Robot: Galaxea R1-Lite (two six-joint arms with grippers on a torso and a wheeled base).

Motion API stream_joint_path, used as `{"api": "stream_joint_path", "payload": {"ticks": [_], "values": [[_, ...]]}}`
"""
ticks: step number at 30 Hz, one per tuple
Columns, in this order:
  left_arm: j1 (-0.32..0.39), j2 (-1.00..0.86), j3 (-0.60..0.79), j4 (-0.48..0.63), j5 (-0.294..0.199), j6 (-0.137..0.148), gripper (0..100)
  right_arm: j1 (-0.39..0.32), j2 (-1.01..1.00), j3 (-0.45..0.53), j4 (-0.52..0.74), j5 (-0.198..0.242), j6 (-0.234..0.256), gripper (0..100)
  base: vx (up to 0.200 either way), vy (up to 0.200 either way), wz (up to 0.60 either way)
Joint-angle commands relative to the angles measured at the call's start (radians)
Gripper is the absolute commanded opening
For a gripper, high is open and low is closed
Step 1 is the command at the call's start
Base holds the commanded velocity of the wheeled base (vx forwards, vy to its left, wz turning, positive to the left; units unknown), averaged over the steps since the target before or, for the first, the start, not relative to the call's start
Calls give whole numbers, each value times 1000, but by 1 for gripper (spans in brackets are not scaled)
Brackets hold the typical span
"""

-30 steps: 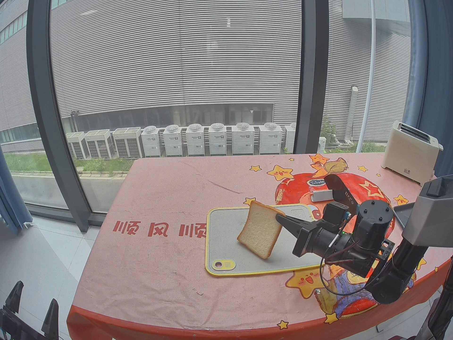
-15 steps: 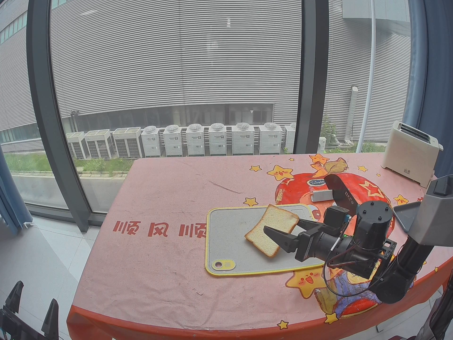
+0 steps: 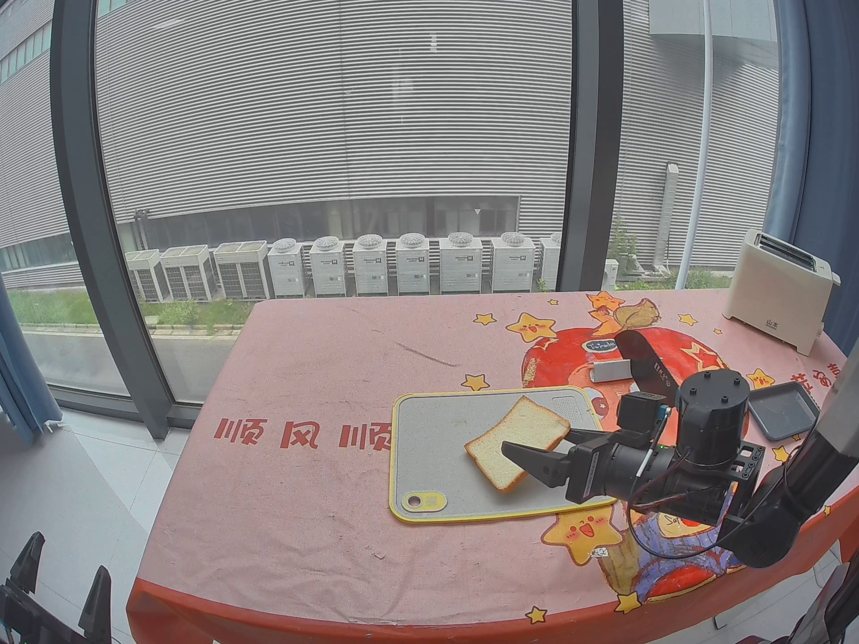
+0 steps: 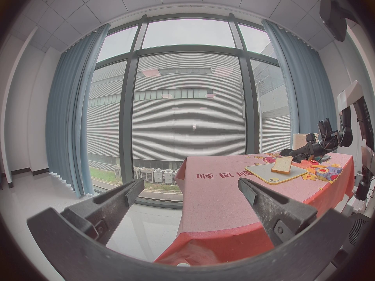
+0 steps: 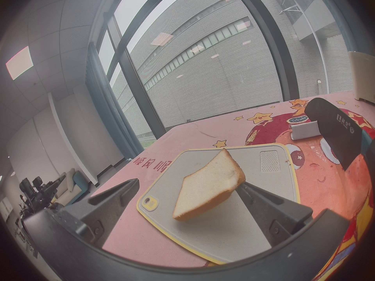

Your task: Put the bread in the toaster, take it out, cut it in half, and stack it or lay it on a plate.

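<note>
Head view gives us the right tool (image 3: 540,447) lying low over the cutting board (image 3: 438,476), its two fingers spread wide and pinching nothing. The bread (image 3: 517,440) sits between those fingers, tilted rather than flat. In the right wrist view we see the same slice (image 5: 209,188) with its lower corner down on the board (image 5: 250,231). Its raised edge seems to lean on one of the fingers (image 5: 269,209); the other finger stands apart from it, with bare board in between.

Just beyond the tool's wrist we find a black object (image 3: 649,364) with a pale block (image 3: 611,370) touching it. A small dark square plate (image 3: 783,409) lies further right, beside the right arm. The toaster (image 3: 778,292) stands well behind that plate at the far corner of the surface (image 3: 313,377), well apart from the tool.

Our left tool (image 4: 189,192) hangs off the near edge of the surface, well apart from the bread (image 4: 282,164). Its fingers are likewise spread, with nothing between them.
</note>
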Motion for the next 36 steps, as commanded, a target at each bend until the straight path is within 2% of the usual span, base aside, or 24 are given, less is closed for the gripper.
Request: {"api": "stream_joint_path", "payload": {"ticks": [1,9,18,25,36], "values": [[0,-15,18,0,0,0,100,3,-19,-27,32,-17,26,100,0,0,0],[0,-15,16,1,0,0,100,5,-25,-93,188,-80,64,100,0,0,0],[0,-15,18,0,0,0,100,9,-25,-92,205,-82,64,100,0,0,0],[0,-15,18,0,0,0,100,9,-54,-118,328,-80,73,100,0,0,0],[0,-15,18,1,0,0,100,5,-68,-133,377,-82,84,100,0,0,0]]}}
